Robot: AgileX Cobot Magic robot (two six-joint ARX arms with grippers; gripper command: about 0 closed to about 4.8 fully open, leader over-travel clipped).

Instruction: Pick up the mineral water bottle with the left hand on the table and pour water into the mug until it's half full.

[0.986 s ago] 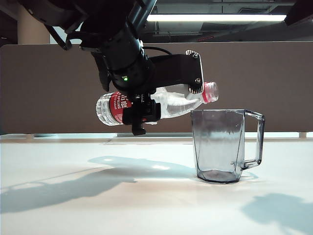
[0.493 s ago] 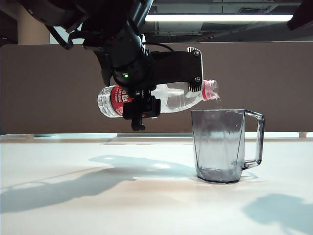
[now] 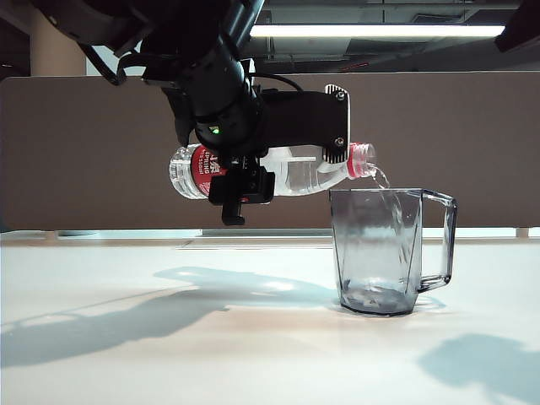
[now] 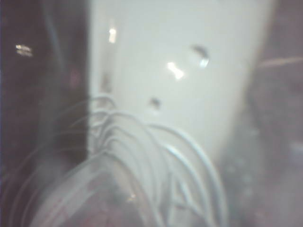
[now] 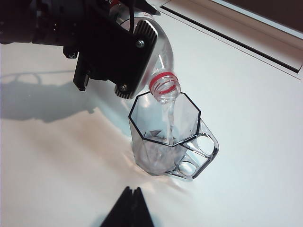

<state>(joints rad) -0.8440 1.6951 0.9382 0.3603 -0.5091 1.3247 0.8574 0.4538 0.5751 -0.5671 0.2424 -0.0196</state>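
Observation:
My left gripper [image 3: 287,160] is shut on the mineral water bottle [image 3: 299,173] and holds it about level above the white table [image 3: 126,354]. The bottle's red-ringed neck [image 3: 361,160] hangs over the rim of the smoky-grey mug [image 3: 392,249]. A thin stream of water falls from the neck into the mug. In the right wrist view the bottle [image 5: 163,52] pours into the mug [image 5: 163,142], and a black finger plate [image 5: 118,52] covers its side. A little water lies at the mug's bottom. My right gripper [image 5: 131,191] hovers shut in front of the mug, with nothing in it. The left wrist view shows only blurred bottle ribs [image 4: 142,156].
A brown partition [image 3: 84,152] stands behind the table. A dark groove [image 5: 236,40] runs along the table's far edge. The mug's handle [image 3: 443,240] points right in the exterior view. The left arm's shadow lies on the table to the mug's left.
The left wrist has rolled and the bottle's base has risen, so the bottle lies more level. Water now streams from its neck, and a little has gathered in the mug.

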